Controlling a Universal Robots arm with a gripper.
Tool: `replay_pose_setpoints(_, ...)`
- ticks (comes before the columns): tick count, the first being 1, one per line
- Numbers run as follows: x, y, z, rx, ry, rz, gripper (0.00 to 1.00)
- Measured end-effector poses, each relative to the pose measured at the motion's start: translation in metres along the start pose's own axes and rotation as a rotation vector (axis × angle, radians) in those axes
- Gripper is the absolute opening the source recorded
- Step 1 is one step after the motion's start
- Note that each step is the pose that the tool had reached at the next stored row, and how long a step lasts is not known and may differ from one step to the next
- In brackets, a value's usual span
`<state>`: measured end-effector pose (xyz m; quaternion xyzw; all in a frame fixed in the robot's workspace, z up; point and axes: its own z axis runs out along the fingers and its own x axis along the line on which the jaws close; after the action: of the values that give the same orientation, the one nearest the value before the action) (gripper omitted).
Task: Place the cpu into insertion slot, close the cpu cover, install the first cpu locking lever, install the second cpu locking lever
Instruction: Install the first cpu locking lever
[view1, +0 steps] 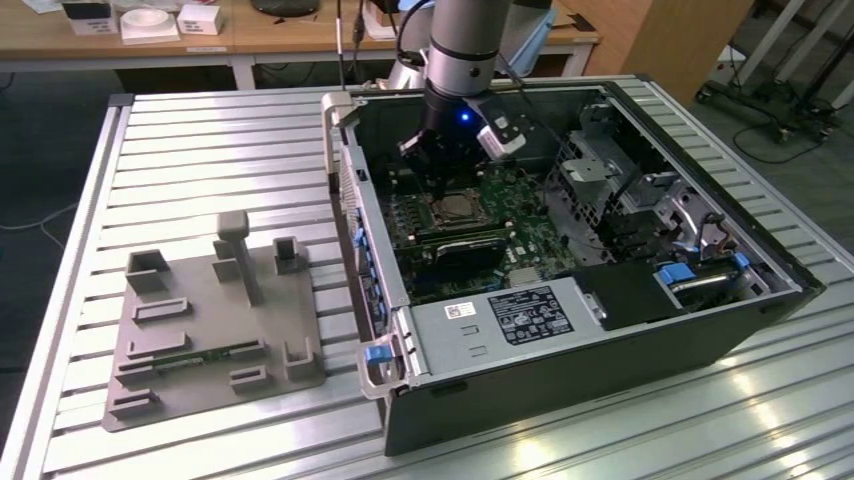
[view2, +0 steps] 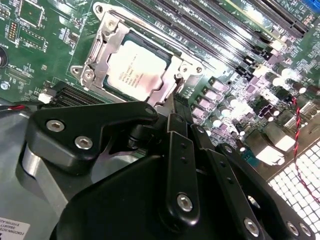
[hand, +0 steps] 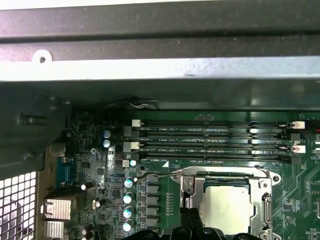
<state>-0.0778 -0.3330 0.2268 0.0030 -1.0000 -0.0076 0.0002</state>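
Silvery-grey cpu (view2: 136, 65); silver cpu cover (view2: 101, 47); green motherboard (view2: 45, 42); black case (view1: 574, 385); ribbed silver table (view1: 214, 150).

Slatted table (view1: 200, 130) bears computer case (view1: 561, 390), grey fixture (view1: 200, 350).

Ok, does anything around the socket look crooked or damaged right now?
Nothing stands out. The chip sits flat and square, the metal cover frame lies down around it, and nothing on the board looks bent or loose.
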Motion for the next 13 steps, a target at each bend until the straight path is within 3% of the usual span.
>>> replay_pose_setpoints(13, 0.0006, 0.0001, -0.0052, 0.0, -0.0001, -0.002, 0.1)
